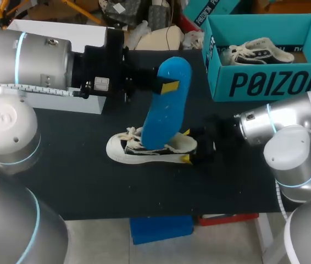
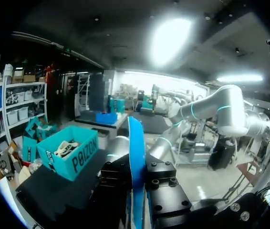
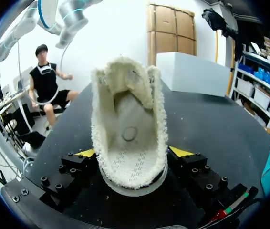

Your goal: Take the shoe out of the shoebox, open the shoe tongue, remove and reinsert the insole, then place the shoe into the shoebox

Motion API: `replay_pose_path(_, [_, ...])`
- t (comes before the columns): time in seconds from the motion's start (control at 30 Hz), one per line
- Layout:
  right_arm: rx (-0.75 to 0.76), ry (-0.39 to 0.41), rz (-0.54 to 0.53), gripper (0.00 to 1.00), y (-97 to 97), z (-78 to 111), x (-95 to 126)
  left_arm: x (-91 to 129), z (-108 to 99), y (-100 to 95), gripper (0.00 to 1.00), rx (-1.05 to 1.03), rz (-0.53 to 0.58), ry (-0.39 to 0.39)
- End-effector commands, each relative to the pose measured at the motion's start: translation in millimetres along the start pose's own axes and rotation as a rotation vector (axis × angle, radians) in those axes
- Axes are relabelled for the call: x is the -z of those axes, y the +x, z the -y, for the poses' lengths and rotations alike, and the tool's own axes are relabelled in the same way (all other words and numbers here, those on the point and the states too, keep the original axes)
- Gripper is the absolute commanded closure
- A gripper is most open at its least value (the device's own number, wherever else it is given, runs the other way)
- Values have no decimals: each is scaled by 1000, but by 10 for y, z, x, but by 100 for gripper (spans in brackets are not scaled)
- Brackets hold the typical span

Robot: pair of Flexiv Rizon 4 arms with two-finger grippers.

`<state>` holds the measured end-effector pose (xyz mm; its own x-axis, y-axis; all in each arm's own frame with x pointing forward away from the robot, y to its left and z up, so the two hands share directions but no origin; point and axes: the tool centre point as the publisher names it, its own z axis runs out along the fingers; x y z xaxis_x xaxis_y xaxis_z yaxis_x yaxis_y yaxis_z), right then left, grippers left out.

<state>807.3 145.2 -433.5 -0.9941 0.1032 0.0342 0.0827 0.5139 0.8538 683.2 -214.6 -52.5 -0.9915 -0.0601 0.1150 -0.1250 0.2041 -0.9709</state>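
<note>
At the far right corner of the black table [image 1: 89, 181] stands an open teal shoebox [image 1: 271, 82]. A white shoe with black trim [image 1: 257, 50] lies on its side in the box, against its left wall. The left wrist view also takes in this box [image 2: 73, 157], with the pale shoe [image 2: 66, 149] showing above its rim.

Near the middle of the table a second white shoe [image 1: 144, 149] with a black side stripe rests on its sole, toe towards the left edge and heel towards the right. The right gripper [image 1: 187, 146] comes in from the right edge and clamps the heel, one yellow tip on each side. In the right wrist view the shoe [image 3: 130, 143] sits between the fingers [image 3: 180, 151] with its opening facing the camera, fleecy lining around the rim and the tongue folded forward.

Above the shoe, the left gripper [image 1: 164, 86] pinches a blue insole [image 1: 164, 104] near its upper end, so it hangs nearly upright. Its lower end overlaps the shoe in the head view; whether they touch cannot be told. In the left wrist view the insole [image 2: 136, 157] shows edge-on, squeezed between the black finger blocks.

A white box [image 1: 40, 102] sits along the far left edge, partly hidden by the left arm.
</note>
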Motion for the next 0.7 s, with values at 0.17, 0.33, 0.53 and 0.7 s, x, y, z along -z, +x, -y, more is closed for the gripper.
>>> replay_pose_path(0.17, [-1,1,0,100,-5,15,-7,110,188,184,100,45,-50,71])
replay_pose_path(0.33, [-1,1,0,100,-5,15,-7,138,350,369,100,113,-99,108])
replay_pose_path(0.53, [-1,1,0,100,-5,15,-7,219,529,536,100,181,-98,107])
replay_pose_path(0.7, [-1,1,0,100,-5,15,-7,344,719,696,100,282,-122,141])
